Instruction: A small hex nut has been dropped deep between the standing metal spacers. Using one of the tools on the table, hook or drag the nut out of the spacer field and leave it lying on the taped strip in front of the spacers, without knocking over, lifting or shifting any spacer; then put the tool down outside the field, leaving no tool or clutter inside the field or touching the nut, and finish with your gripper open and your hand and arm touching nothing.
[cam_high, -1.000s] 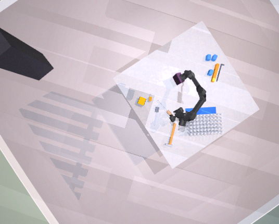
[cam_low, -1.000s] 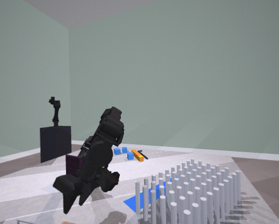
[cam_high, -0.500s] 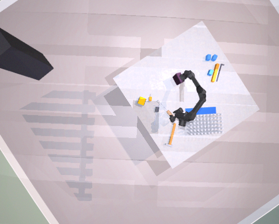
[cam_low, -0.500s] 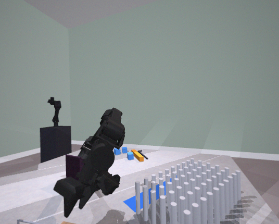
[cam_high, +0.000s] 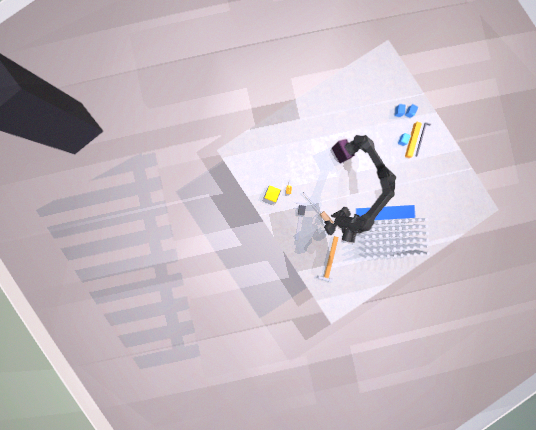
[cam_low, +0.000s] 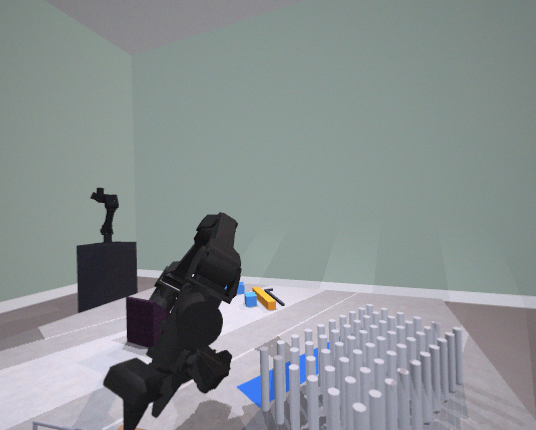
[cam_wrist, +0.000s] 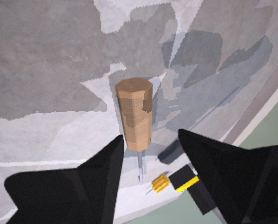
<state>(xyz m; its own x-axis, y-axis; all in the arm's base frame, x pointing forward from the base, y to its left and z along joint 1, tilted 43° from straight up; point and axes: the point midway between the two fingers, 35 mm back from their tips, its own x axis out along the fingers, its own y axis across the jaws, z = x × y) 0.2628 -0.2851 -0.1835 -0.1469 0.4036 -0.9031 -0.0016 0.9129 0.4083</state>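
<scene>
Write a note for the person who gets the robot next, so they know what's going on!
Gripper: partly open, nothing held, fingers near the tan-handled tool.
Spacers: standing in rows.
Blue strip, probably the taped one: along one side of them.
Nut: I can't make it out.
Done: the arm is at a tool, but hasn't picked it up.
Left: grip it, drag the nut onto the strip without disturbing spacers, put the tool down outside, finish open and touching nothing.
</scene>
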